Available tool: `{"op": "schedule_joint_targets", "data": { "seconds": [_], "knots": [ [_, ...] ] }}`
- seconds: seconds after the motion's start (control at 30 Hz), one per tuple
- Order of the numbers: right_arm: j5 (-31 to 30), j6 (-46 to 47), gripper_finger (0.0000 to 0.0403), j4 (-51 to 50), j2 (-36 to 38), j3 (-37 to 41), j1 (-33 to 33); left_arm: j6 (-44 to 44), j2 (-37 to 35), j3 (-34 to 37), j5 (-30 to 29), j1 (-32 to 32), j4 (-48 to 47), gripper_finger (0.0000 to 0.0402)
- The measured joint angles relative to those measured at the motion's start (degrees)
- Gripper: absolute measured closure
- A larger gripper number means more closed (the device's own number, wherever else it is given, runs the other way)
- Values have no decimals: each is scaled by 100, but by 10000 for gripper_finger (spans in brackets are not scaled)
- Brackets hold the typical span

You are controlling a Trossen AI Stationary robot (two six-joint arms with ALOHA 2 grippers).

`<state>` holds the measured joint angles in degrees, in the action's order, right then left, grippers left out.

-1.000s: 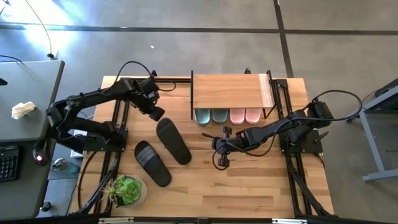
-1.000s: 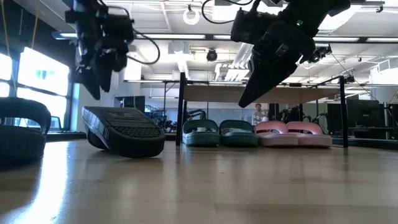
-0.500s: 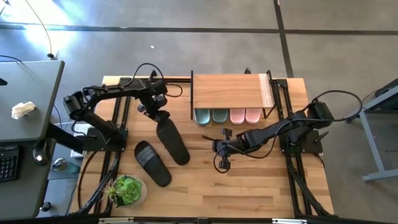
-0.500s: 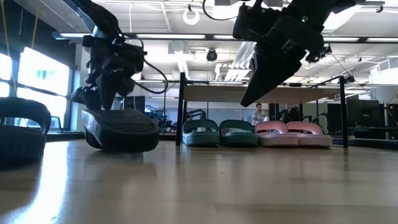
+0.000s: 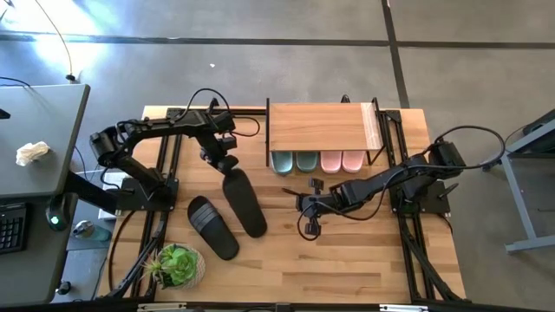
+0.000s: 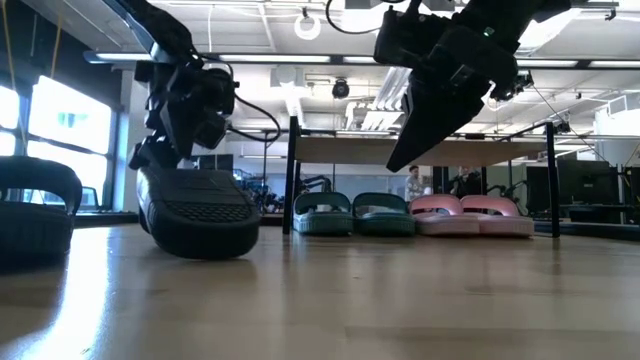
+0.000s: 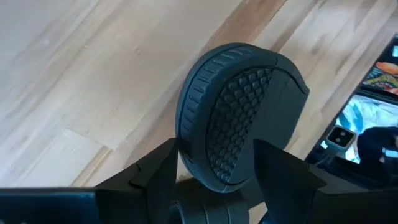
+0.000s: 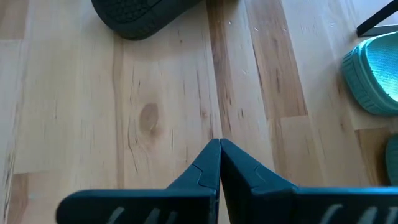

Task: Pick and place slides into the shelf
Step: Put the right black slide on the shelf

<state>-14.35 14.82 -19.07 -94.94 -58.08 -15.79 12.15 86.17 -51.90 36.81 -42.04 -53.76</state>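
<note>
**Left gripper at heel of black slide; four slides already under shelf**

High view: Left gripper (image 5: 225, 163) at the far end of one black slide (image 5: 242, 201), which lies sole-up and angled mid-table. Second black slide (image 5: 212, 227) strap-up, just beside it on the left-arm side, near a potted plant (image 5: 177, 264). Shelf (image 5: 323, 126) at the table's far edge; green pair (image 5: 294, 161) and pink pair (image 5: 342, 160) lined up beneath the plank, toes poking out. Right gripper (image 5: 308, 208) parked above bare table (image 5: 347, 260) in front of the shelf, well apart from both black slides.

Low view: Left gripper (image 6: 185, 110) down on top of the overturned black slide (image 6: 195, 205); near end of the slide looks tipped slightly off the wood. Green and pink pairs seen in a row between the shelf's black legs. Right gripper hanging clear of the surface.

Left wrist view: Fingers (image 7: 155, 177) spread on either side of the slide's rounded, studded end (image 7: 239, 118). Appear to bracket it; firm clamp versus loose contact cannot be told.

Right wrist view: Fingertips (image 8: 217, 163) pressed together, nothing between them. Edge of a green slide (image 8: 373, 74) at one side.

Judgement: step in hand = picking the first black slide. Next move calls for a secure squeeze, a lift, then a place on the shelf, since the space beneath looks full.
</note>
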Motion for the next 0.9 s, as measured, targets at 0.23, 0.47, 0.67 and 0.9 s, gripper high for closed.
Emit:
{"op": "schedule_joint_targets", "data": {
  "seconds": [0.23,0.47,0.67,0.9],
  "knots": [
    [0,16,402,2,0,0,0,-189,0,0,238,80,164,233],
    [318,-1,402,74,0,0,0,-143,0,0,-956,70,62,249],
    [859,-1035,402,1196,-118,-2,-93,-266,28,0,-905,85,9,238],
    [94,-3611,388,1654,-504,-2,-358,-579,28,0,-1092,81,3,226]
  ]
}}
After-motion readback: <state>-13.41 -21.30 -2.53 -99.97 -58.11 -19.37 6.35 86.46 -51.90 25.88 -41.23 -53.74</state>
